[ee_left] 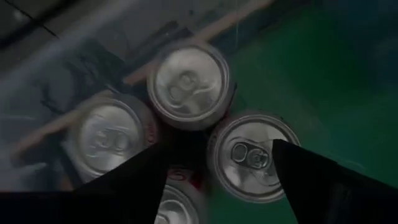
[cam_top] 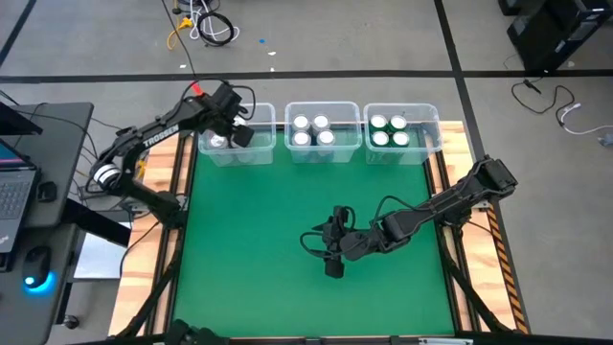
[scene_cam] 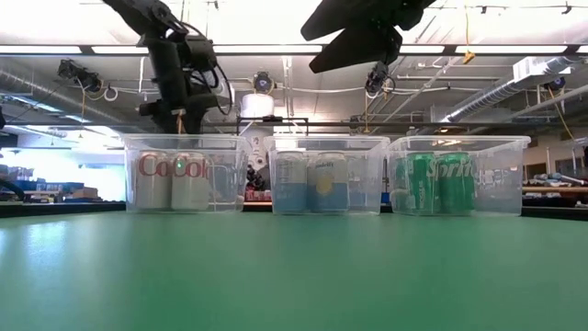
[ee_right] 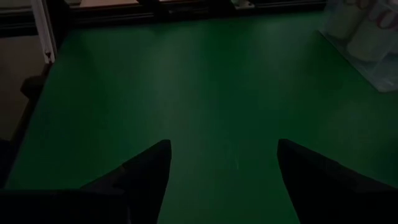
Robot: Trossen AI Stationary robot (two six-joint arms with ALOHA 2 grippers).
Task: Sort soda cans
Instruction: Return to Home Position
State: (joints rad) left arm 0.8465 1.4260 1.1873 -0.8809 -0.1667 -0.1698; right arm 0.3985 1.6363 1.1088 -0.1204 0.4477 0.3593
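Note:
Three clear bins stand along the table's far edge. The left bin [cam_top: 259, 153] holds several silver-white cans [scene_cam: 175, 180], seen from above in the left wrist view [ee_left: 186, 81]. The middle bin [cam_top: 323, 156] holds several pale cans [scene_cam: 312, 182]. The right bin [cam_top: 431, 134] holds several green cans [scene_cam: 441, 182]. All cans stand upright on their bases. My left gripper [cam_top: 230, 134] hangs open over the left bin, its fingers on either side of one can's top [ee_left: 252, 155], above it. My right gripper [cam_top: 324, 247] is open and empty over the middle of the table.
The green table mat [cam_top: 259, 259] lies in front of the bins; the right wrist view shows mostly bare mat [ee_right: 205, 93] ahead of my right gripper. A desk with a laptop [cam_top: 14, 192] stands beyond the table's left edge. Cables lie on the floor [cam_top: 206, 24].

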